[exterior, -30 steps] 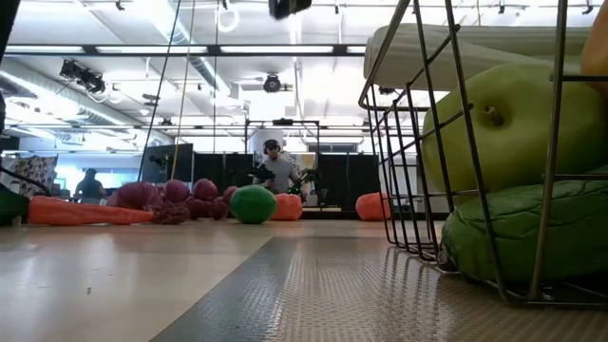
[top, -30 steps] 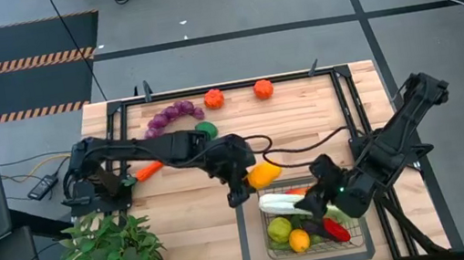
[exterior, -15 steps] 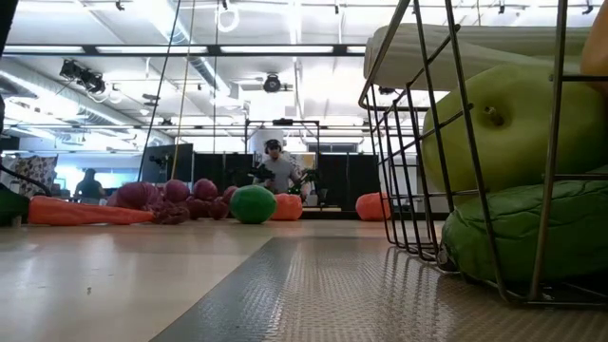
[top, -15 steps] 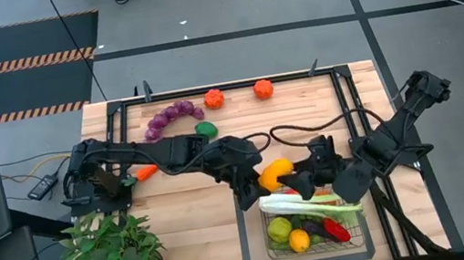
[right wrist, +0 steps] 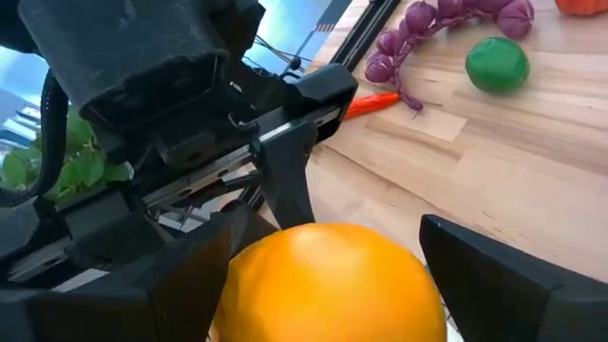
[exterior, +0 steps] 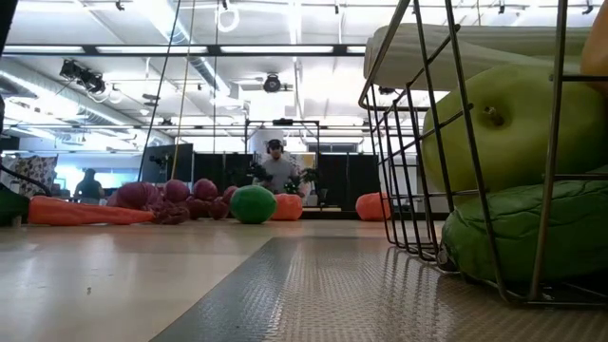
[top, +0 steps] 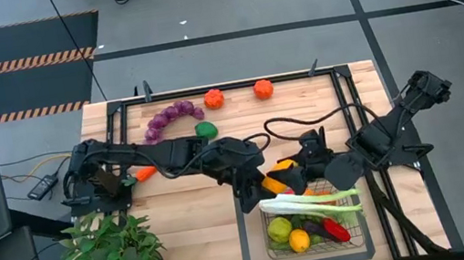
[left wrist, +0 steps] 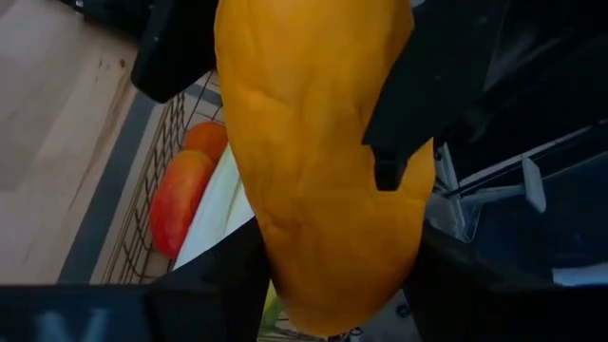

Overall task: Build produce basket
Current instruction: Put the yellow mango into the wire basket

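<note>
Leek (top: 309, 203) spans the basket (top: 250, 238) left–right. Left gripper (top: 263, 183) grasps an orange pepper (top: 275, 182); right gripper (top: 295, 165) spread around it — wooden table (top: 191, 228).

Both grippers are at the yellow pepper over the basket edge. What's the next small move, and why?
Probably shut the right gripper on the yellow pepper before the left gripper lets go. The pepper sits between the left gripper's fingers above the basket's rim, and the right gripper's open fingers flank it, so this looks like a handover.
</note>
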